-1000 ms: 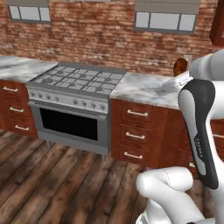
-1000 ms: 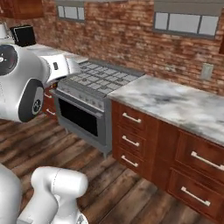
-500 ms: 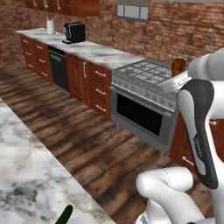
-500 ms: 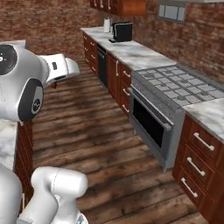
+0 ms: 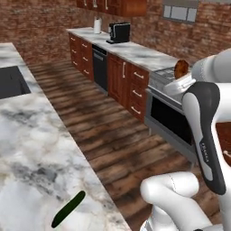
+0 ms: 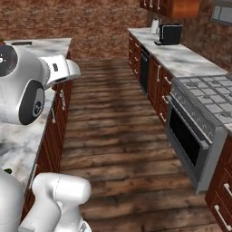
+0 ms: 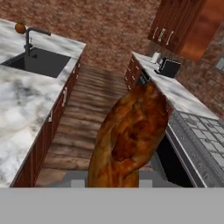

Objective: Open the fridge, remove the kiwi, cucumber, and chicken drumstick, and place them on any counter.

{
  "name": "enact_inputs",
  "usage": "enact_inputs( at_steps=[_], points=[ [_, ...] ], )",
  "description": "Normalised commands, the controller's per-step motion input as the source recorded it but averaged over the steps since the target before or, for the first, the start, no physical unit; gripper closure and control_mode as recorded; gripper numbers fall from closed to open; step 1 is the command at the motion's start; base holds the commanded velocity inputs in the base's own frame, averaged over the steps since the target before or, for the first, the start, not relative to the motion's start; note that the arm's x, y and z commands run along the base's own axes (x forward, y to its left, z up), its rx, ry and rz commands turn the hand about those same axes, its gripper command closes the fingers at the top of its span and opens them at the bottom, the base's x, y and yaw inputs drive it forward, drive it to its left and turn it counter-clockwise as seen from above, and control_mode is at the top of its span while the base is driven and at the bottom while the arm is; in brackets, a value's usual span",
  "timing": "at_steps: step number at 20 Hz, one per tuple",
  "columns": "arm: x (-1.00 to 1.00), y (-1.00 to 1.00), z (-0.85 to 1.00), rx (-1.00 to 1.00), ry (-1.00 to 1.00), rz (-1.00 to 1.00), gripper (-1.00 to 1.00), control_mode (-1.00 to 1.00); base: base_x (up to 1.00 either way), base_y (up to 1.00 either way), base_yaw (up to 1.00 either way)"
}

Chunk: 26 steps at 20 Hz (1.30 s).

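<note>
While it is clamped on the meat, the end effector [image 7: 114,186] sits in plain sight below it in the hand view.
Chicken drumstick [image 7: 131,135]: reddish-brown, held upright in the closed jaws (its tip shows by the wrist in the left base view).
Surface [image 5: 27,135]: marble island, lower and to the end effector's left.
Cucumber [image 5: 68,208]: lying on that surface, well apart from the end effector.
Sink [image 7: 37,61]: far ahead-left, black faucet beside it.
Stove [image 6: 204,104]: to the right.
</note>
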Motion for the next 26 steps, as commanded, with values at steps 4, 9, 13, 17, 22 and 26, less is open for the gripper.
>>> enact_inputs(
  at_steps=[4, 9, 13, 17, 22, 26],
  points=[
    [0.0, 0.0, 0.0, 0.0, 0.0, 0.0, 1.0, 1.0, -0.26, 0.57, 0.37],
    [0.0, 0.0, 0.0, 0.0, 0.0, 0.0, 1.0, 1.0, -0.46, 0.43, 0.47],
    [0.0, 0.0, 0.0, 0.0, 0.0, 0.0, 1.0, 1.0, -0.39, 0.15, 0.36],
    [0.0, 0.0, 0.0, 0.0, 0.0, 0.0, 1.0, 1.0, -0.54, -0.04, 0.2],
    [0.0, 0.0, 0.0, 0.0, 0.0, 0.0, 1.0, 1.0, -0.94, -0.2, 0.24],
    [0.0, 0.0, 0.0, 0.0, 0.0, 0.0, 1.0, 1.0, -0.6, -0.41, 0.5]
  ],
)
